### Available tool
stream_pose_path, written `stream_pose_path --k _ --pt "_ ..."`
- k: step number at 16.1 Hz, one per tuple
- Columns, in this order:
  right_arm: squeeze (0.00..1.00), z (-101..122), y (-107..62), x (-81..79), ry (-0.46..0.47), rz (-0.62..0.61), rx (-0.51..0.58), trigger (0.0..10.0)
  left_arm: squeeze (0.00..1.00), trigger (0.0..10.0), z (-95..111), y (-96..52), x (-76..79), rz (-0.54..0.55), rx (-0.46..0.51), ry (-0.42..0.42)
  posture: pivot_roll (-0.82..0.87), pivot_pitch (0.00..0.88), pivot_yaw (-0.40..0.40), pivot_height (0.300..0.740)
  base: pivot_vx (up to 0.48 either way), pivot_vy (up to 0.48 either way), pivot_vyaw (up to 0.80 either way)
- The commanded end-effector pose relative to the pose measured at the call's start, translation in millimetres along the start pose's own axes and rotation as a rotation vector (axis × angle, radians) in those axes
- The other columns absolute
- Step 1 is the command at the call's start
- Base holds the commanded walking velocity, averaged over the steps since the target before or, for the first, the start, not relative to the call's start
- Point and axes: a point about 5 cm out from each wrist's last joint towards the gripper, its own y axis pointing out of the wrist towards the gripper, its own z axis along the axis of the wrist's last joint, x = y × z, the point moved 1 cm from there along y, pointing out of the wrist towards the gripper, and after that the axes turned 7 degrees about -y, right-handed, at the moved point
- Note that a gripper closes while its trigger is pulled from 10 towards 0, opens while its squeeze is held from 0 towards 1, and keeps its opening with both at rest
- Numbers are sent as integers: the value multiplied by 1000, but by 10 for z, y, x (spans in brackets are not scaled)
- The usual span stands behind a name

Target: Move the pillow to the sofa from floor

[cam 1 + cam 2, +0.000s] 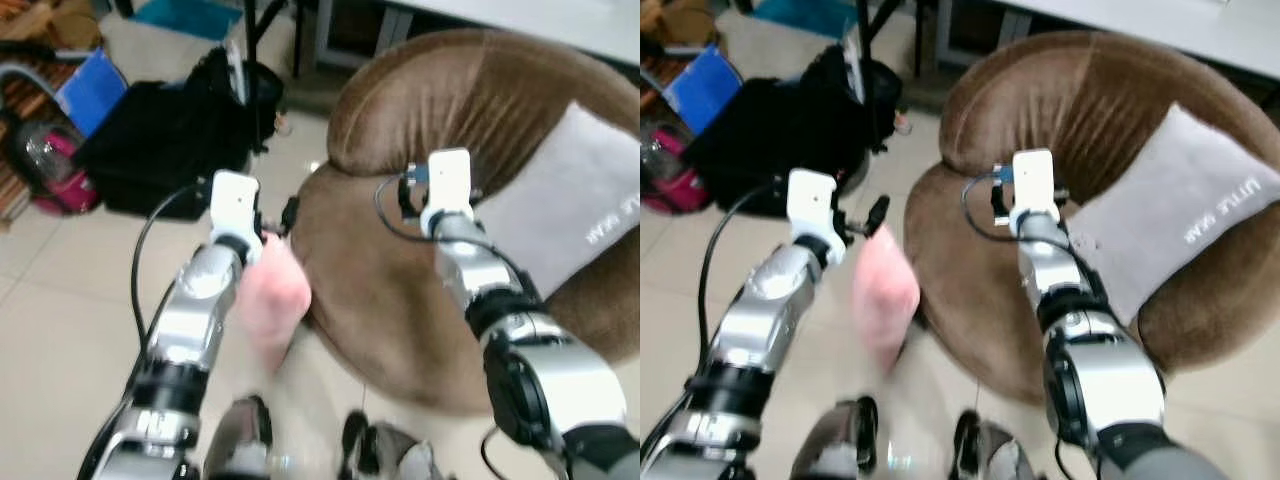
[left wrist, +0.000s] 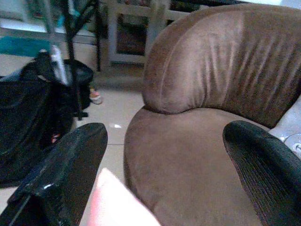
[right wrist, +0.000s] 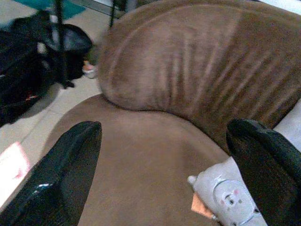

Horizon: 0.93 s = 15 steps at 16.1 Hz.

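Nearest, the two silver arms are reaching forward from the robot's body over pale floor tiles (image 1: pixel 60 300). The pink pillow (image 1: pixel 272 295) is standing on the floor beyond and below the left gripper (image 1: pixel 275 222), leaning against the near left edge of the brown sofa (image 1: pixel 400 300); blur is hiding the exact contact. In the left wrist view the jaws are standing wide with only a pale pink corner (image 2: pixel 117 202) between them near one finger, so whether the pillow is really pinched is something I cannot tell; it may be hooked on one finger or slipping. It is not being carried, but the seat lies just to its right, so a short swing would bring it over the cushion. The right gripper (image 3: pixel 164 169) is hovering over the seat with its jaws wide and nothing between them, perhaps ready to steady or receive the pillow. A grey pillow (image 1: pixel 570 200) is leaning against the sofa's right backrest, and a small pale bear face decorates its lower corner. The seat is soft brown velvet, likely to grip fabric. Farther left, a black bag (image 1: pixel 160 140) is sitting on the tiles, with a pink vacuum-like thing (image 1: pixel 50 170) and a blue box (image 1: pixel 90 90) beyond, and dark stand legs (image 1: pixel 265 30) at the far side.
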Motion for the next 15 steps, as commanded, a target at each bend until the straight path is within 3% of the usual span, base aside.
stream_pose_path --k 1,13,15 --pt "0 -49 -9 20 6 -3 -21 10000 0 10000 -54 -23 32 -7 -17 -25 216 166 -85 740 0 0 0" --pt "0 -93 -29 -11 -28 38 -27 10000 0 10000 -46 -32 47 -6 3 -37 208 167 -97 740 0 0 0" --pt "0 -86 -30 -34 -28 47 -24 10000 0 10000 -46 -29 73 -22 4 -41 203 173 -95 740 0 0 800"
